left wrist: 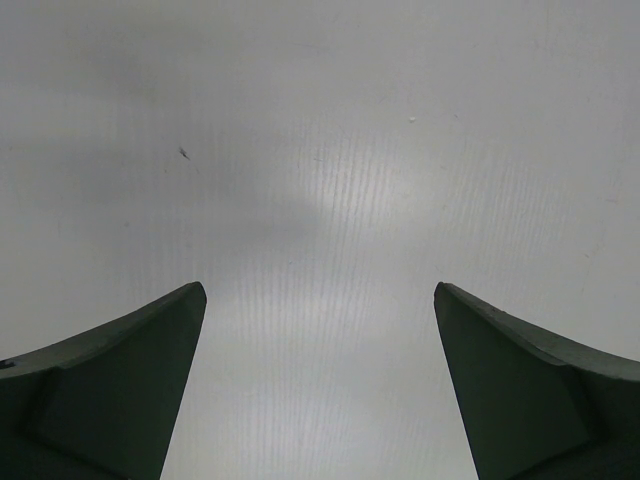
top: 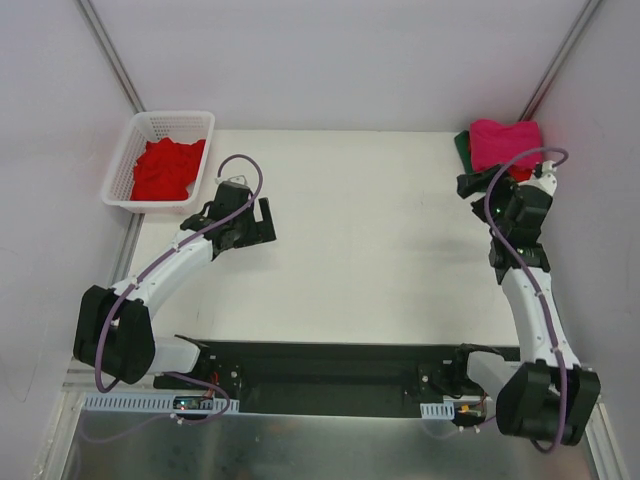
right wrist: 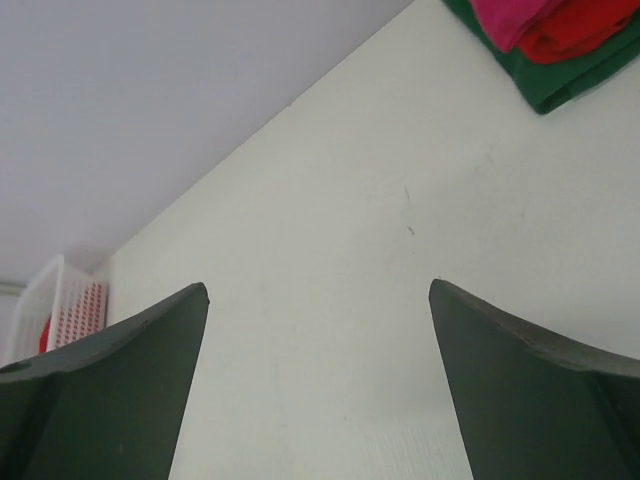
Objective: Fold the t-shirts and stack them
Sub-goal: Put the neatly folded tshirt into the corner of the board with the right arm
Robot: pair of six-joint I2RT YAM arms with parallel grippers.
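Observation:
A folded stack of t-shirts lies at the table's far right corner: a magenta-pink one (top: 505,143) on top, a red one (top: 520,172) under it and a dark green one (top: 463,148) at the bottom. In the right wrist view the stack's pink (right wrist: 510,15), red (right wrist: 580,30) and green (right wrist: 560,80) layers show at the top right. A crumpled red t-shirt (top: 165,168) fills the basket. My right gripper (top: 468,184) (right wrist: 318,288) hangs open and empty just in front of the stack. My left gripper (top: 266,222) (left wrist: 320,290) is open over bare table, right of the basket.
The white lattice basket (top: 205,125) stands at the far left corner, partly over the table's edge, and also shows at the left in the right wrist view (right wrist: 60,310). Grey walls close in behind and beside the white table (top: 360,250).

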